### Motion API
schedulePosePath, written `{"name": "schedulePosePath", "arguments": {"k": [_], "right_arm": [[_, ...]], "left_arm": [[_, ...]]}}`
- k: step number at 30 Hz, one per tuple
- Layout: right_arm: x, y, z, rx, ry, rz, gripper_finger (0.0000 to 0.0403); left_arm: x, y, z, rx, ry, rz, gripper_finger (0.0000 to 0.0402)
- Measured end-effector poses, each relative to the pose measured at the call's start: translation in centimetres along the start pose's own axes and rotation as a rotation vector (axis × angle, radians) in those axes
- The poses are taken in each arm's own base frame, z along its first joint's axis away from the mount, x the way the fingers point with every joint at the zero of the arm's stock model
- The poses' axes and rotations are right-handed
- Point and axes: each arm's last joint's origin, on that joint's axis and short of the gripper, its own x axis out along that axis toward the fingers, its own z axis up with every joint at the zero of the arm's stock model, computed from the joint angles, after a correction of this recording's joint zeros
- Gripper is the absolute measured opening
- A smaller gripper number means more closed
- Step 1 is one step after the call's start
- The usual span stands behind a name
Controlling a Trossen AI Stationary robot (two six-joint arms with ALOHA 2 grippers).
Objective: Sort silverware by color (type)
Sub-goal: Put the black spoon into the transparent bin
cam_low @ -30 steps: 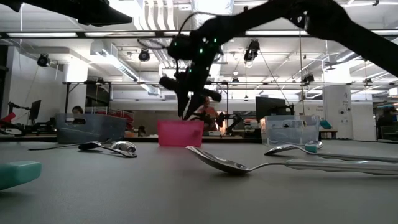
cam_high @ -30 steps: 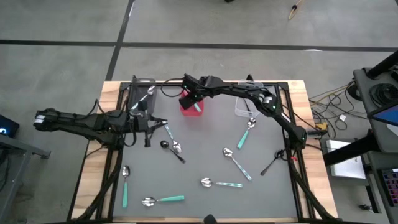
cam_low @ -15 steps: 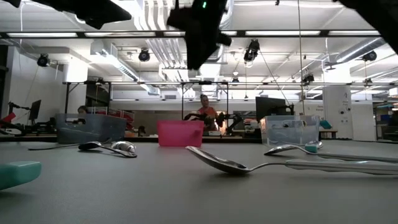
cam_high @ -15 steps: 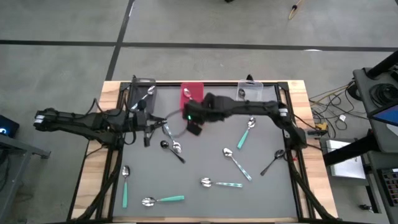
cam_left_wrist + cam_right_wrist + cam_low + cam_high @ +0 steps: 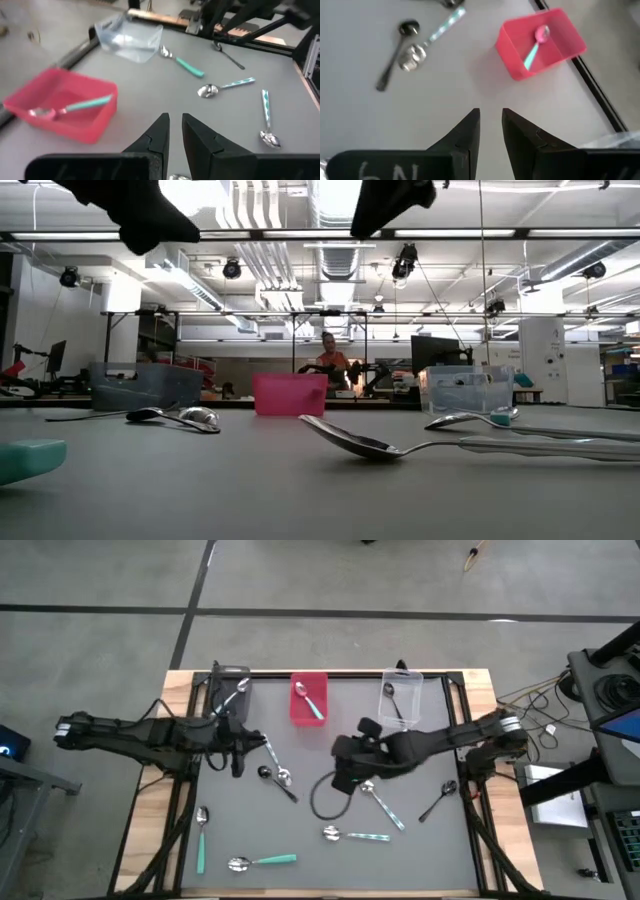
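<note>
High view: the right gripper (image 5: pixel 345 778) has withdrawn from the red bin (image 5: pixel 308 712) at the desk's far edge to mid-desk, fingers narrowly parted, empty. A teal-handled spoon (image 5: pixel 309 701) now lies binned; the left gripper (image 5: pixel 237 747) waits, nearly closed.

Robotics lab or industrial workshop: open hall with exposed ceiling ducts (image 5: pixel 335 260), strip lights (image 5: pixel 560 233), rows of benches carrying monitors (image 5: pixel 435 352) (a seated person (image 5: pixel 328 360) behind), bare concrete floor (image 5: pixel 320 600) around the table.
</note>
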Motion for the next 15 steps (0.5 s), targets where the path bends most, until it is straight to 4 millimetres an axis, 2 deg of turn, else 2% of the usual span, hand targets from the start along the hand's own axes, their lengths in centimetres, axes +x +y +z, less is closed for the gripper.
{"name": "schedulePosePath", "arguments": {"k": [6,15], "right_arm": [[-1.0,-0.8,-2.6,-0.018,-0.14,0.077,0.0073],[0.0,-2.6,-7.4,0.013,-0.275,0.135,0.007]], "left_arm": [[1.0,-0.1,-0.7,-0.129,0.086,0.031,0.0034],[2.9,-0.3,-2.6,-0.261,0.268,0.125,0.0034]]}}
